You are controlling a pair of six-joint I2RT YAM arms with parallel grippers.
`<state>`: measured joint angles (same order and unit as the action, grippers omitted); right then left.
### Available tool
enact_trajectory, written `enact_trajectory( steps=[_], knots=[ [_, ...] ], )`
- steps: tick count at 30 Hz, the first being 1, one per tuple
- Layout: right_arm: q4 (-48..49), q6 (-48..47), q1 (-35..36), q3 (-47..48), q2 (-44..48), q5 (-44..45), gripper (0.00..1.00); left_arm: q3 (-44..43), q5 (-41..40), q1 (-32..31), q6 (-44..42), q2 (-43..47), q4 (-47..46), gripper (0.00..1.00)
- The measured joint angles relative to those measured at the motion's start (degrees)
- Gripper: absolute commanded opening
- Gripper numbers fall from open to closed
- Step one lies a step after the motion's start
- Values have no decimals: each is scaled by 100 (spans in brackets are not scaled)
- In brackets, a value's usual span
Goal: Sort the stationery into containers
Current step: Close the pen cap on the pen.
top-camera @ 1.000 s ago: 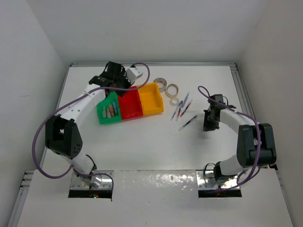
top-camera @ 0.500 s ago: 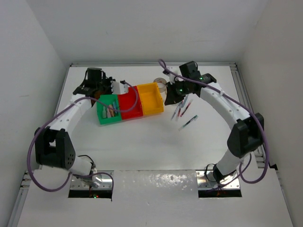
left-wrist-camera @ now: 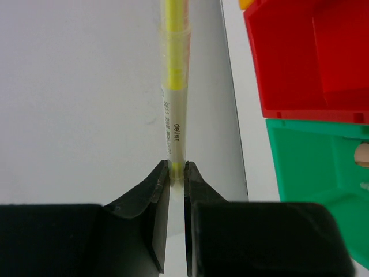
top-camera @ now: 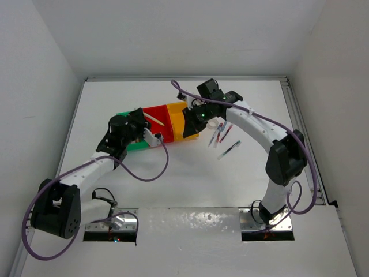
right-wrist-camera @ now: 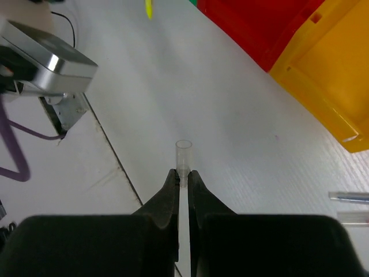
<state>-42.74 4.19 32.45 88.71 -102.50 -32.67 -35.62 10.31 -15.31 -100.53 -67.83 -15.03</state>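
Left end effector [left-wrist-camera: 177, 173] clamps yellow pen [left-wrist-camera: 173, 86]; right end effector [right-wrist-camera: 183, 176] clamps clear tube [right-wrist-camera: 183, 154]; green bin [left-wrist-camera: 305, 173] holds block [left-wrist-camera: 362, 154].

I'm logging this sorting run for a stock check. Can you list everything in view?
green plastic bin: one, green, left end of the joined row in the top view.
red plastic bin: one, red, middle of the row.
yellow plastic bin: one, yellow, right end of the row.
pale block: at least one, pale, inside the green plastic bin; the rest is hidden.
thin loose pens: about four, clear with red or blue accents, on the table right of the yellow plastic bin.
clear pen with yellow core: one, in the left gripper.
small clear tube: one, in the right gripper.
table: one, white.
left gripper: black, shut on the pen.
right gripper: black, shut on the tube.
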Motion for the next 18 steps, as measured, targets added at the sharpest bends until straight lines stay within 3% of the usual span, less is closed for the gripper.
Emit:
enact_trajectory(
  steps=[9, 18],
  knots=[
    [350, 210, 76, 278, -448, -57, 0, 953, 83, -129, -719, 26, -1751, 0],
    [680, 341, 184, 525, -588, -295, 0, 1023, 125, -402, -975, 87, -2168, 0]
  ],
)
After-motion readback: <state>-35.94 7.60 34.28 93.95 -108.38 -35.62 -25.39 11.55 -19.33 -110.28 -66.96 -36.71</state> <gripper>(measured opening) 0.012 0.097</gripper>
